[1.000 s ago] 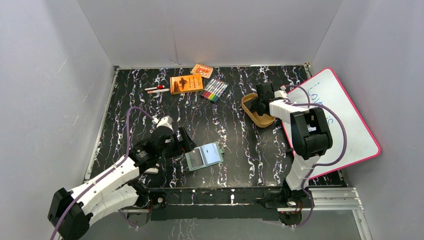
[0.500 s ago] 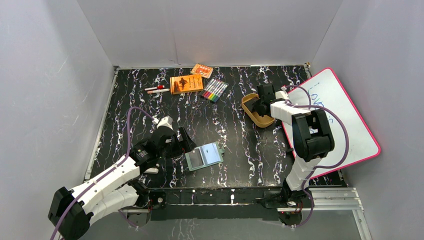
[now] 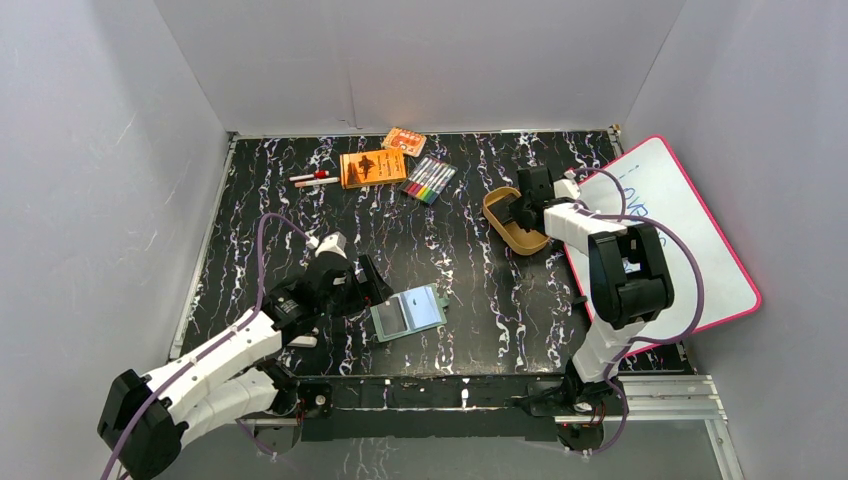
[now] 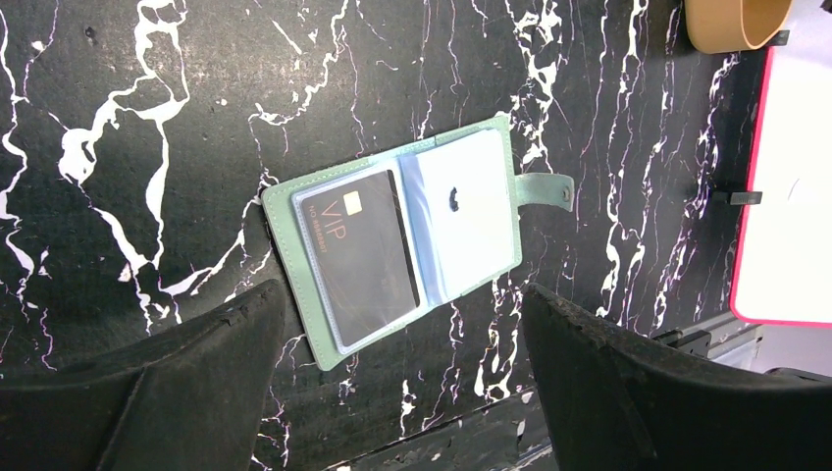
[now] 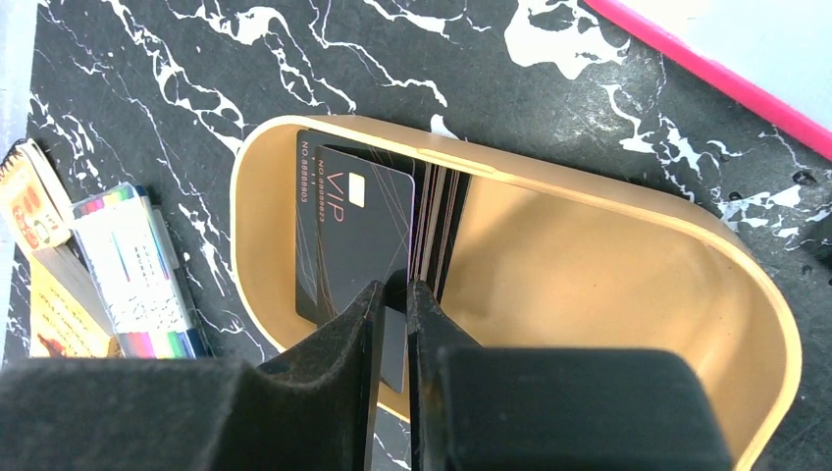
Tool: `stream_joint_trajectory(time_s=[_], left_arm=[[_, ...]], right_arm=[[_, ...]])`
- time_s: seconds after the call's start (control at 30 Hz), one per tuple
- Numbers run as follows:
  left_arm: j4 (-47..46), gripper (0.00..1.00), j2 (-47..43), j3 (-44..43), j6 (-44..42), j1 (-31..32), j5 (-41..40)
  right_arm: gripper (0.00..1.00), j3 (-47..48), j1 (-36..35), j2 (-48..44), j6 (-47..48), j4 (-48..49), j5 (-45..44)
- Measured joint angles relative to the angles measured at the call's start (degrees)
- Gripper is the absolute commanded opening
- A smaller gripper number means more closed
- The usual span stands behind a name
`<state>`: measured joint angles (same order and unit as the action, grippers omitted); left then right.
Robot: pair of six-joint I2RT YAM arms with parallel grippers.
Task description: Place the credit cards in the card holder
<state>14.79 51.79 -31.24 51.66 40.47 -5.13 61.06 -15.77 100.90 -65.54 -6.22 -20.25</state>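
1. Card holder (image 3: 408,313) lies open on the marbled table (image 3: 470,280) near the front edge, with the left claw (image 3: 368,283) just beside its left side. The right claw (image 3: 518,210) dips into the tan tray (image 3: 525,243) beside the whiteboard (image 3: 690,240).
2. Left wrist: the left claw's fingers (image 4: 147,392) are spread wide and grip nothing. The card holder lies flat beyond them, a dark card (image 4: 358,257) in its left sleeve.
3. Right wrist: the right claw is pinched on the front card (image 5: 353,235). It stands on edge against the other credit cards (image 5: 446,226) in the tray, and a marker pack (image 5: 137,285) lies nearby.
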Motion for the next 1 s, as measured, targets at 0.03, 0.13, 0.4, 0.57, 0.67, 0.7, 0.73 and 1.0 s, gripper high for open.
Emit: stream_joint_trajectory(time_s=[0.03,0.13,0.4,0.57,0.67,0.7,0.73,1.0], left_arm=[[-0.02,0.86,0.15,0.00,0.00,0.00,0.00],[-0.11,0.86,0.50,0.00,0.00,0.00,0.00],[-1.05,0.86,0.96,0.00,0.00,0.00,0.00],[-1.05,0.86,1.27,0.00,0.00,0.00,0.00],[-1.07,0.86,1.29,0.00,0.02,0.00,0.00],[-1.05,0.86,1.29,0.00,0.07,0.00,0.00],[-1.07,0.86,1.29,0.00,0.11,0.00,0.00],[-0.63,0.85,1.14,-0.26,0.48,0.00,-0.39]], right_arm=[[0.20,0.00,0.00,-0.20,0.13,0.02,0.00],[0.18,0.00,0.00,-0.55,0.50,0.09,0.02],[0.09,0.00,0.00,-1.90,1.25,0.42,0.63],[0.00,0.00,0.00,-3.10,1.36,0.72,1.14],[0.00,0.00,0.00,-3.50,1.49,0.81,1.31],[0.00,0.00,0.00,-3.58,1.51,0.81,1.33],[0.00,0.00,0.02,-3.69,1.55,0.79,1.31],[0.00,2.62,0.02,-4.83,4.85,-0.96,0.85]])
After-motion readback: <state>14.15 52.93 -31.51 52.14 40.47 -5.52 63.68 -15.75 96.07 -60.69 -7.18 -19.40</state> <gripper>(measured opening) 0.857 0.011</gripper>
